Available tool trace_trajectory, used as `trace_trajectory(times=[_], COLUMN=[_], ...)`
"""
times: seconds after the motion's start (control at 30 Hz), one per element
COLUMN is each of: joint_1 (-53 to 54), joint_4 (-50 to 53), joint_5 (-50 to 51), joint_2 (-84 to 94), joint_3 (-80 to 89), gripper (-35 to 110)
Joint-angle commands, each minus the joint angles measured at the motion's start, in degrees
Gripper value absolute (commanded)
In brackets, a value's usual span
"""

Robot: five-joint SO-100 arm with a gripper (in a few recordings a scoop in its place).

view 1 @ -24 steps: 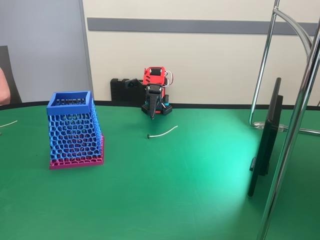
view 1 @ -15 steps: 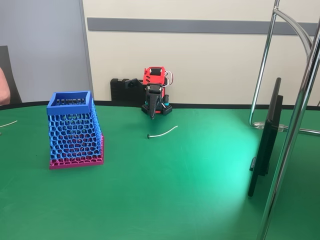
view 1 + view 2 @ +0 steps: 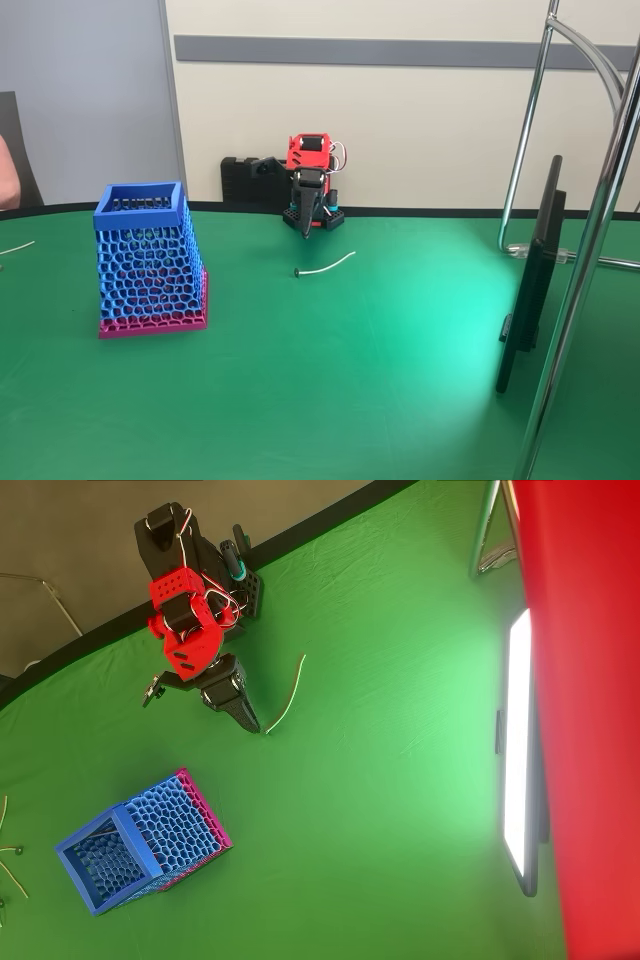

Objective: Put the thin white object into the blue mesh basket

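Beside the fingers (image 3: 250,720), white cord (image 3: 287,694)

A blue mesh basket (image 3: 148,258) with a magenta-pink base stood upright at the left of the frame on the green table (image 3: 350,380). The thin white cord (image 3: 325,267) lay near the centre, well apart from the basket, its dark tip toward the left. Behind it, at the table's far edge, the red-and-black arm's gripper (image 3: 305,226) pointed down, fingers together, above the cloth. A monitor (image 3: 533,275) stood edge-on at the right, beside chrome tubes (image 3: 590,250).
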Motion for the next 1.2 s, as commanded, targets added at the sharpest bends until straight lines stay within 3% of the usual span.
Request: trace_trajectory(times=[0.0,0.5,0.73,1.17], joint_1=[-0.26,-0.44,0.18,-0.44], joint_4=[0.09,-5.10,-17.75,-6.94], joint_5=[-0.18,-0.70,-2.99,-1.85], joint_2=[0.35,-7.65,-17.49,-41.75], joint_3=[0.44,-1.05,-1.76,-20.48], gripper=[1,1,1,1])
